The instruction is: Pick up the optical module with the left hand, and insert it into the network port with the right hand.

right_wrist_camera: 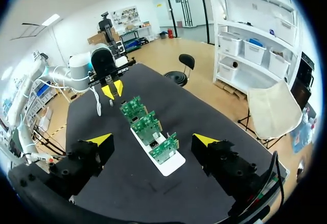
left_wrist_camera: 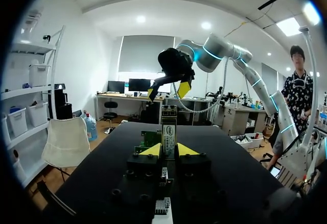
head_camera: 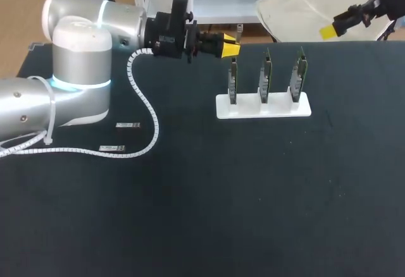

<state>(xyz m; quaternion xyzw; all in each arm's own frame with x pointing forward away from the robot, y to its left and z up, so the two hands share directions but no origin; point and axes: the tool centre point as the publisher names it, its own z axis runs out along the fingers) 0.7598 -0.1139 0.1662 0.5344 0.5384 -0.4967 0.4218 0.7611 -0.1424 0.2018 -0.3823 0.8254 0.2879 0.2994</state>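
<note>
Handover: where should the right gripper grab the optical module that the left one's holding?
Probably the free end of the optical module, which sticks up above the left gripper's fingertips. That gripper's fingers clamp the lower part from two sides, so the open right gripper should come in from ahead and close on the two bare faces.

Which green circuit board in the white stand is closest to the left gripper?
The circuit board at the white stand's end toward the left arm; the left gripper, holding an optical module, is beyond it. The other two stand farther along.
</note>
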